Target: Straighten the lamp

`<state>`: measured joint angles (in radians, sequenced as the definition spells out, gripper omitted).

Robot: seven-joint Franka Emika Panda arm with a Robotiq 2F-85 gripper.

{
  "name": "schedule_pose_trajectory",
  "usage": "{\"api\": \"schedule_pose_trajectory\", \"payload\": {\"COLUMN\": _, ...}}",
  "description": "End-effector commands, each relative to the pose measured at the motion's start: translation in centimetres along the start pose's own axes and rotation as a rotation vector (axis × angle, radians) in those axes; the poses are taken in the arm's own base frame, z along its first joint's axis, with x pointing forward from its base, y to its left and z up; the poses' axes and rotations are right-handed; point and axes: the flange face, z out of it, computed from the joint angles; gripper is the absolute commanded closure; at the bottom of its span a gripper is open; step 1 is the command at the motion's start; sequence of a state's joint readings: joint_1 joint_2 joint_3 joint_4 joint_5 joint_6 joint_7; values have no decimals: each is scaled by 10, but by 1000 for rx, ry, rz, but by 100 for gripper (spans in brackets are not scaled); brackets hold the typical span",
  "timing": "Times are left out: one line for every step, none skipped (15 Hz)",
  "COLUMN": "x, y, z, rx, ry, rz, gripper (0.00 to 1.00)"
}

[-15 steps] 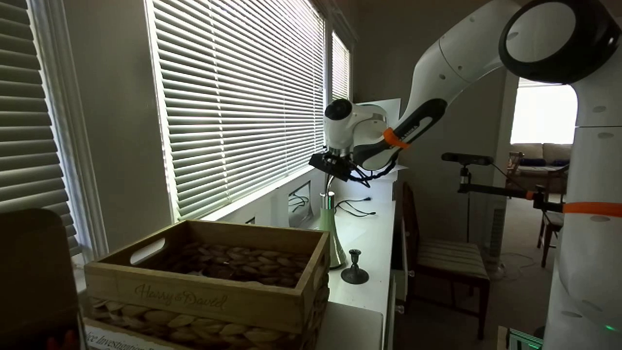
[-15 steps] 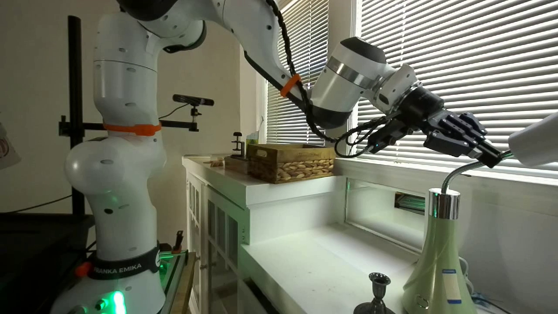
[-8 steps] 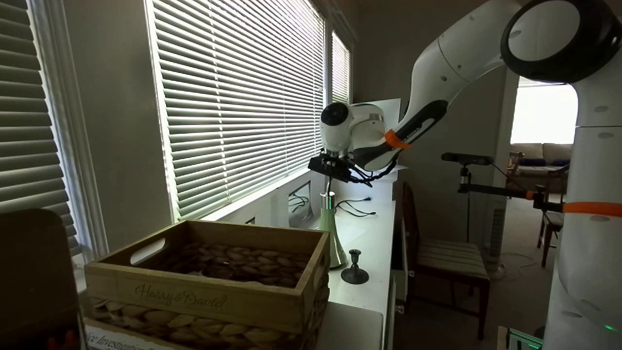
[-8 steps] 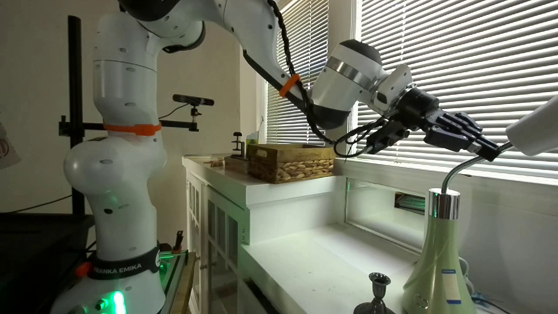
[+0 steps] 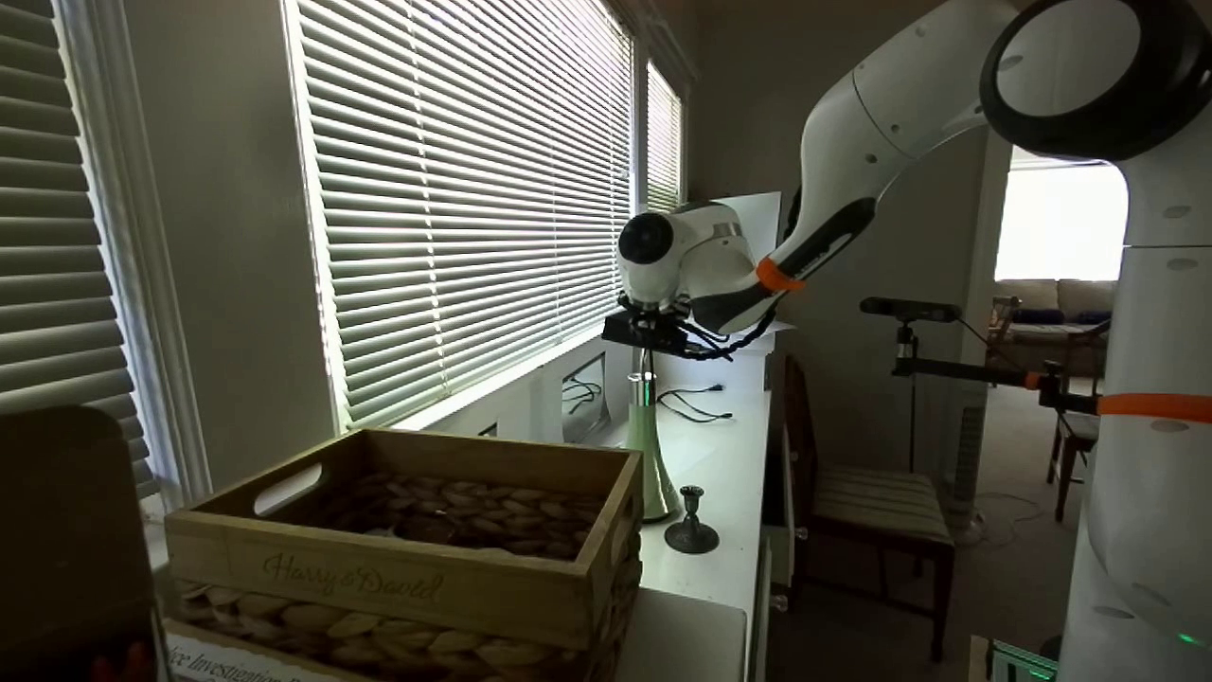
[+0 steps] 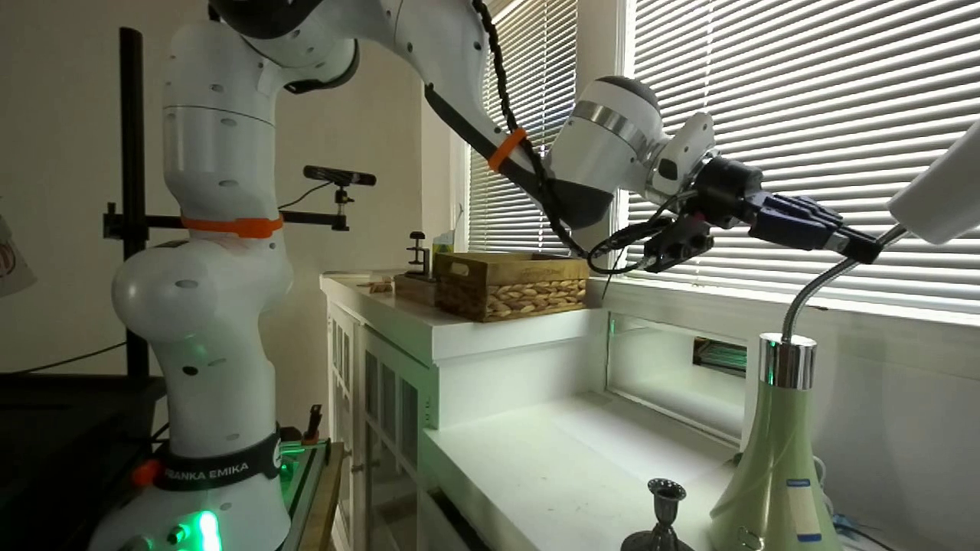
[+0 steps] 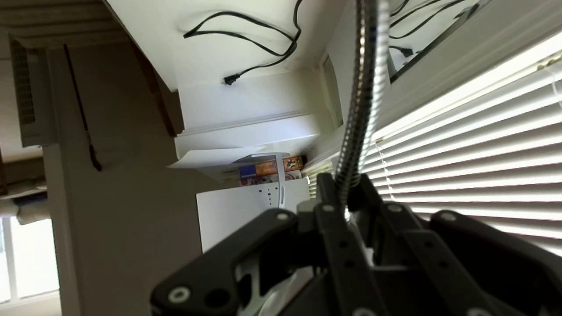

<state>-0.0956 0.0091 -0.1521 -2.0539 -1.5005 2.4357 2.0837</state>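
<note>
The lamp (image 6: 773,459) has a pale green cone-shaped body, a chrome collar, a flexible metal neck (image 6: 816,292) and a white head (image 6: 940,195). It stands on the white counter. The neck bends up and to the right; the head is cut by the edge of that exterior view. The lamp body also shows in an exterior view (image 5: 646,455), partly behind the crate. My gripper (image 6: 869,249) is shut on the neck just below the head. In the wrist view the neck (image 7: 362,87) runs between the fingertips (image 7: 349,186). The lamp's head is out of the wrist view.
A dark candle holder (image 5: 691,530) stands close to the lamp; it also shows in an exterior view (image 6: 664,509). A wicker crate (image 6: 511,287) sits on the higher cabinet. Window blinds (image 6: 811,115) are close behind the gripper. Black cords (image 5: 691,403) lie on the counter.
The gripper has risen slightly and turned, carrying the neck with it. The lamp's head has moved up and tilts more steeply. The lamp body has shifted slightly to the right in both exterior views.
</note>
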Motion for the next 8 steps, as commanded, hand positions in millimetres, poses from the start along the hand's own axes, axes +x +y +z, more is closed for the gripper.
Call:
{"api": "schedule_pose_trajectory", "payload": {"x": 15, "y": 2, "z": -12, "rx": 14, "ry": 87, "rz": -9, "gripper": 96}}
{"api": "schedule_pose_trajectory", "payload": {"x": 15, "y": 2, "z": -11, "rx": 18, "ry": 93, "rz": -6, "gripper": 70}}
{"api": "schedule_pose_trajectory", "payload": {"x": 14, "y": 2, "z": -11, "rx": 19, "ry": 90, "rz": -2, "gripper": 59}}
{"api": "schedule_pose_trajectory", "payload": {"x": 18, "y": 2, "z": -13, "rx": 10, "ry": 86, "rz": -4, "gripper": 53}}
{"api": "schedule_pose_trajectory", "payload": {"x": 22, "y": 3, "z": -15, "rx": 5, "ry": 59, "rz": 13, "gripper": 44}}
{"api": "schedule_pose_trajectory", "payload": {"x": 23, "y": 4, "z": -20, "rx": 0, "ry": 20, "rz": 20, "gripper": 38}}
{"api": "schedule_pose_trajectory", "payload": {"x": 24, "y": 5, "z": -25, "rx": -1, "ry": -36, "rz": 33, "gripper": 28}}
{"api": "schedule_pose_trajectory", "payload": {"x": 25, "y": 6, "z": -31, "rx": -8, "ry": -99, "rz": 46, "gripper": 22}}
